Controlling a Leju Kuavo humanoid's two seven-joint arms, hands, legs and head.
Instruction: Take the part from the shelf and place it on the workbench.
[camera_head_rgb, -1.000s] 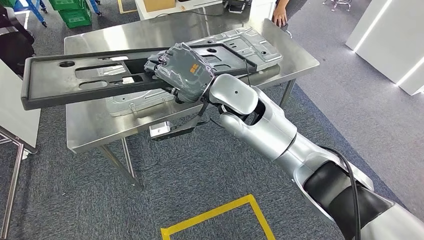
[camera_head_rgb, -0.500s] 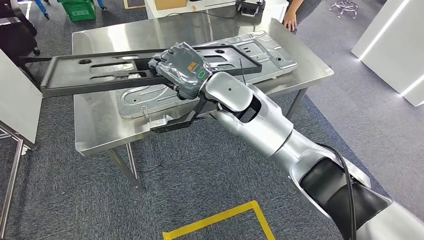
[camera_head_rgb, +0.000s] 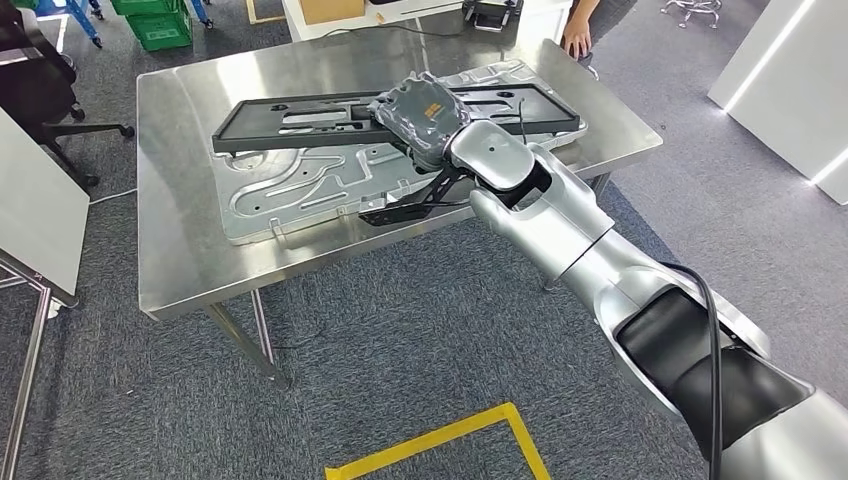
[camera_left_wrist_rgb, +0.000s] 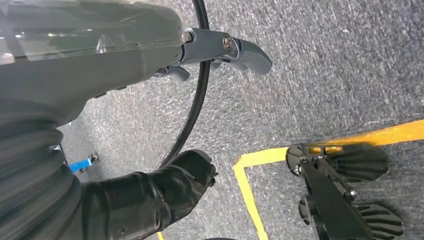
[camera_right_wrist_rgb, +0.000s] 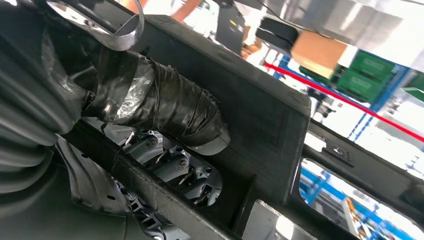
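A: Head view first. Where is the part?
B: The long black frame part (camera_head_rgb: 300, 118) is over the far half of the steel bench (camera_head_rgb: 180, 250), lying across the pressed silver metal panel (camera_head_rgb: 300, 190) that rests on the benchtop. Whether the frame sits fully on the panel or is just above it, I cannot tell.

A: And the hand on it?
B: The right hand (camera_head_rgb: 420, 115) grips the frame near its middle, grey back cover facing up, with the silver right arm (camera_head_rgb: 560, 230) reaching in from the lower right. In the right wrist view the thick taped thumb (camera_right_wrist_rgb: 165, 112) presses on one face of the frame (camera_right_wrist_rgb: 260, 115) while the darker fingers (camera_right_wrist_rgb: 175, 167) curl through a slot in it from the other side, so the fingers are closed around a bar of the frame.

A: The left hand?
B: In the left wrist view the left hand (camera_left_wrist_rgb: 150, 45) hangs over grey carpet (camera_left_wrist_rgb: 325, 60) with yellow floor tape (camera_left_wrist_rgb: 250, 200). One finger sticks out straight; nothing is in it, but how the rest of the fingers lie I cannot tell.

A: Anything around the bench?
B: A person's hand (camera_head_rgb: 575, 42) shows at the far edge, green crates (camera_head_rgb: 160, 25) stand beyond the far left corner, and yellow tape (camera_head_rgb: 440, 440) marks the floor nearer the robot.
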